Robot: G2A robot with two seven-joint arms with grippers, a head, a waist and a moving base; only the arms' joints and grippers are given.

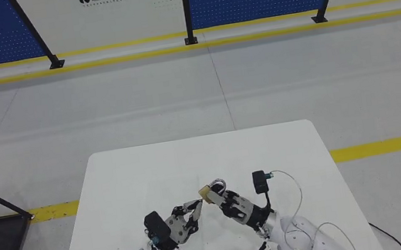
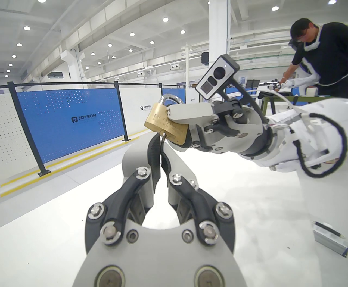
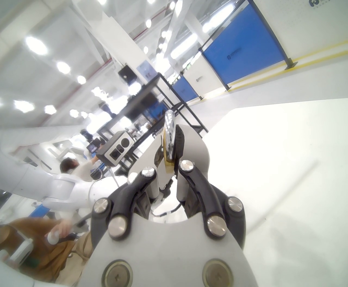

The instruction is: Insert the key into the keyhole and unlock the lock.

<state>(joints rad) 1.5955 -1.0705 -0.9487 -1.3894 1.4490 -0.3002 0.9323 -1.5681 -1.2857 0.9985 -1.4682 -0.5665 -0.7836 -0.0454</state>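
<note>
Right gripper is clamping the padlock, left gripper is pinching the key, seemingly sitting inside; next it's needing a steady twist.

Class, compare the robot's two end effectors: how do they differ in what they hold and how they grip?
The left end effector pinches a thin key, nearly fully closed; the right end effector clamps a brass padlock, held by its body. The left one's key meets the padlock's base; the right one holds the padlock clear of the table. Both are shut on their object.
</note>
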